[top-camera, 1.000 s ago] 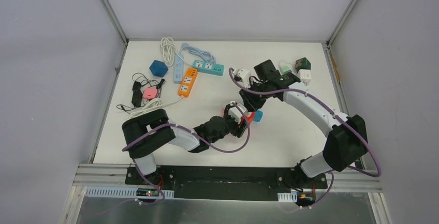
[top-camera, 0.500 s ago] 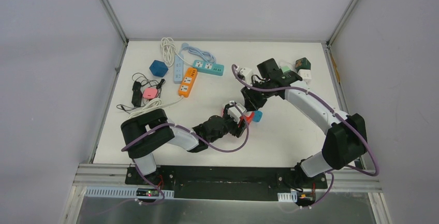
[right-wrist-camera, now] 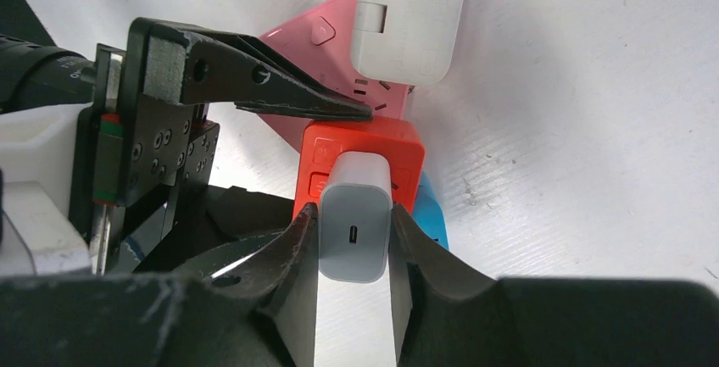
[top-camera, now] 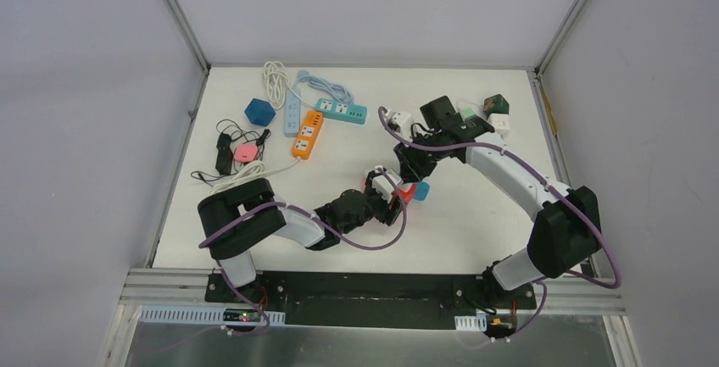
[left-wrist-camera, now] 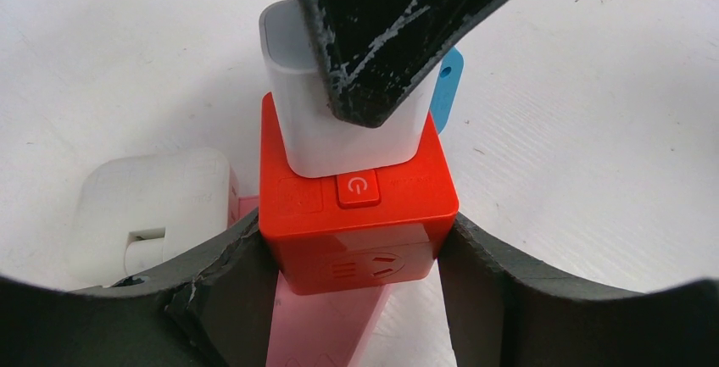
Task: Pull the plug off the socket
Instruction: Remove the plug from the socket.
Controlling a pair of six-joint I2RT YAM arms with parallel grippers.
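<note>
Centrally on the table [top-camera: 475, 214], the red socket [left-wrist-camera: 356, 206] is clamped between the left gripper's [left-wrist-camera: 352, 231] jaws. The white plug [right-wrist-camera: 354, 206] is seated in the socket's top and is pinched between the right gripper's [right-wrist-camera: 354, 244] jaws. A pink socket [right-wrist-camera: 335, 62] carrying a second plug [right-wrist-camera: 411, 19] is seen just beside.

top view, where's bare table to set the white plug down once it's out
Bare table lies near-side, between the red socket cube, the right arm and the front edge. Crowded: power strips far left, adapters far right.
</note>
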